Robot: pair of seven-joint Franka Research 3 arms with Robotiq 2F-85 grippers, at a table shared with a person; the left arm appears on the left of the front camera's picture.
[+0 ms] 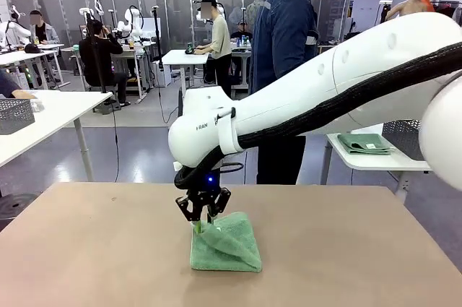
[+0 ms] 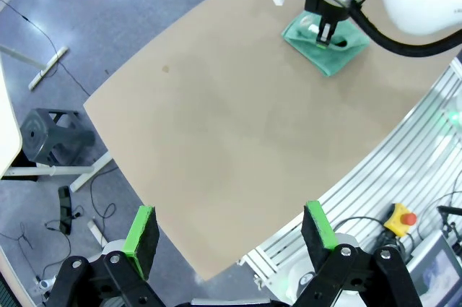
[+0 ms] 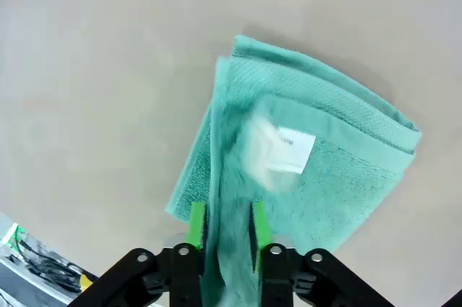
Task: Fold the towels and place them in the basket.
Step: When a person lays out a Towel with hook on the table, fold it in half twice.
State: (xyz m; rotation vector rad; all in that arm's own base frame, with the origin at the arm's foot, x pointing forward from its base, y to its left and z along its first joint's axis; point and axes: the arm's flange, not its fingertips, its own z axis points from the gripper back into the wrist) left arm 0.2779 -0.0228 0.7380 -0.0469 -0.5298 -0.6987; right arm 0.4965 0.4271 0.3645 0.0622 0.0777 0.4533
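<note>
A green towel [image 1: 231, 245] lies folded near the middle of the brown table [image 1: 86, 249]. Its white label [image 3: 285, 152] faces up. My right gripper [image 1: 203, 222] points down at the towel's near-left corner, with its green pads [image 3: 196, 224] shut on a raised fold of the cloth [image 3: 227, 206]. In the left wrist view that gripper [image 2: 326, 32] stands over the towel [image 2: 339, 54] at the far end of the table. My left gripper [image 2: 229, 238] hangs open and empty, high above the table's edge. A dark wire-mesh basket [image 1: 403, 137] stands on a white side table at the right, partly hidden by my arm.
Another folded green towel [image 1: 364, 142] lies on the side table beside the basket. A person in a dark jacket [image 1: 283, 40] stands at the table's far side. A second mesh basket [image 1: 14, 114] sits on a white table at far left.
</note>
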